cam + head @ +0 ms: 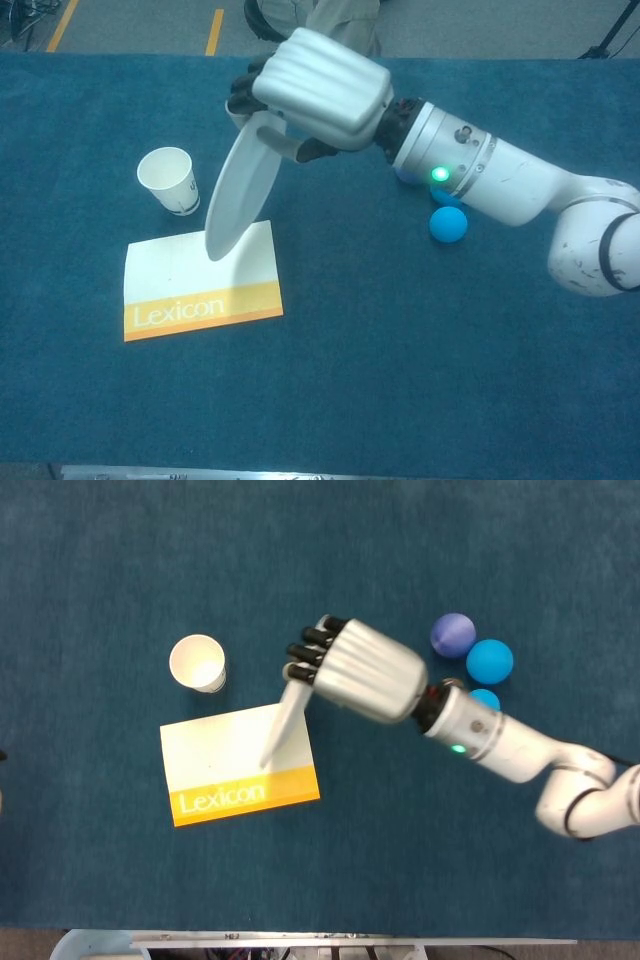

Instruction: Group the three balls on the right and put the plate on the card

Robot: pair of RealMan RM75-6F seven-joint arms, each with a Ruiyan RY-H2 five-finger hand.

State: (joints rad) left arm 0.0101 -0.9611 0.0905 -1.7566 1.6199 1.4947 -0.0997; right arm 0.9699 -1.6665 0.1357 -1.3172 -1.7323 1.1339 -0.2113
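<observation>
My right hand (358,670) (318,88) grips the white plate (283,723) (240,190) by its upper rim. The plate hangs steeply tilted, almost on edge, and its lower edge is over the right part of the yellow and white Lexicon card (235,765) (195,280). A purple ball (452,634) and a blue ball (489,661) lie together at the right. A third, blue ball (486,699) (448,224) shows just behind my forearm. My left hand is not in either view.
A white paper cup (198,663) (169,180) stands upright just above the card's left half. Dark blue cloth (120,560) covers the whole table. The table's front edge (320,938) runs along the bottom.
</observation>
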